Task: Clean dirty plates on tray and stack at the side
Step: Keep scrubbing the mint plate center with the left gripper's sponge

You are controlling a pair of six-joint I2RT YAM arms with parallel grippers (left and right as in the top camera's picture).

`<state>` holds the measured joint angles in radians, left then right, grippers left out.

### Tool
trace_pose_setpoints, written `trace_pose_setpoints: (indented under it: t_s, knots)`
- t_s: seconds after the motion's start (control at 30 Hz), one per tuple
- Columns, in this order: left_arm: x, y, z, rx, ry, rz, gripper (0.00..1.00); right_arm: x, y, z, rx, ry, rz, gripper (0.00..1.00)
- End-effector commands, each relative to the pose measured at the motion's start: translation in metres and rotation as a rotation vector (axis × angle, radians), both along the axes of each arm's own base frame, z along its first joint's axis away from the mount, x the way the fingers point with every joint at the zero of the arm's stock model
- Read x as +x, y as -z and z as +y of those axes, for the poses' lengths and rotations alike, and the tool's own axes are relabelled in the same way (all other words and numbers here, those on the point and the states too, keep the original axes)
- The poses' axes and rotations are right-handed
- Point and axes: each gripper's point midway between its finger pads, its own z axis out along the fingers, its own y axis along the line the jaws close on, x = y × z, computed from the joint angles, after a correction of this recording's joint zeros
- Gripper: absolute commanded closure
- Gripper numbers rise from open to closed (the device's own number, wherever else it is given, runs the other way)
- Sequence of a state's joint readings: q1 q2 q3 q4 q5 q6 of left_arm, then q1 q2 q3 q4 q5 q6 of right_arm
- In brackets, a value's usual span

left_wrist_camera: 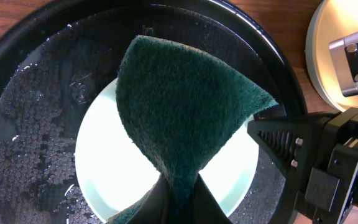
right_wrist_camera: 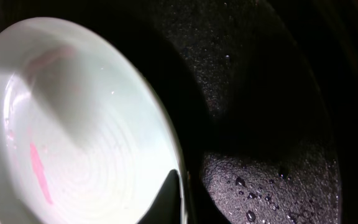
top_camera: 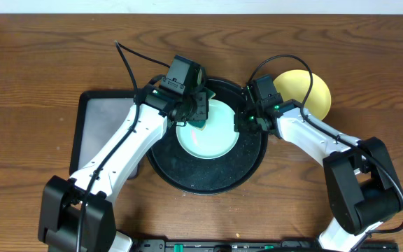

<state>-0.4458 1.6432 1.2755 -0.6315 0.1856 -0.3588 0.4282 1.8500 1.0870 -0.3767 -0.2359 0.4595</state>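
The left claw (left_wrist_camera: pixel 176 208) is clamped tight on a green scouring pad (left_wrist_camera: pixel 185 106). The pad is pinched at its narrow end between the fingers and fans out wide ahead of them. Directly under this claw and its pad lies a mint-blue plate (top_camera: pixel 212 136), flat in the middle of the round black tray (top_camera: pixel 187 178). The pad covers the part of the plate nearest the claw. Whether it presses on the plate or hangs just above it cannot be told.

The right claw (top_camera: pixel 247 120) faces the left one across the plate, at the rim on its own side. Its jaws stand narrow, closed at that rim, and in the right wrist view one dark finger (right_wrist_camera: pixel 171 198) lies on the rim's inner edge. The other finger is just outside the rim. Ahead of this claw the plate's hollow carries a pink smear (right_wrist_camera: pixel 39 177). Beside the claw, the tray floor is beaded with water drops (right_wrist_camera: pixel 253 196).

Behind the right claw, off the tray and just beside its rim, a yellow plate (top_camera: pixel 310 94) sits on the wooden table (top_camera: pixel 33 63), partly under the right wrist. Behind the left claw, beneath the left forearm, lies a rectangular black tray (top_camera: pixel 103 115).
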Motion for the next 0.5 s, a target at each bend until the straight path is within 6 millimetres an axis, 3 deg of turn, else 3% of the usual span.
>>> trace_pose_setpoints:
  t_s: [0.0,0.13,0.4,0.47]
  knots:
    - [-0.003,0.005,0.001,0.003,0.016,0.013,0.92,0.003,-0.012,0.003,0.003,-0.054,-0.051,0.89]
    - [-0.004,0.007,0.002,0.009,0.015,0.018,0.92,0.003,-0.011,0.001,-0.007,-0.050,-0.050,0.78]
    - [-0.012,0.019,0.006,0.020,0.000,0.052,0.92,0.004,-0.005,-0.002,-0.074,-0.041,-0.070,0.80]
    - [-0.014,0.023,0.007,0.024,0.000,0.061,0.92,0.005,-0.005,-0.001,-0.079,-0.042,-0.076,0.85]
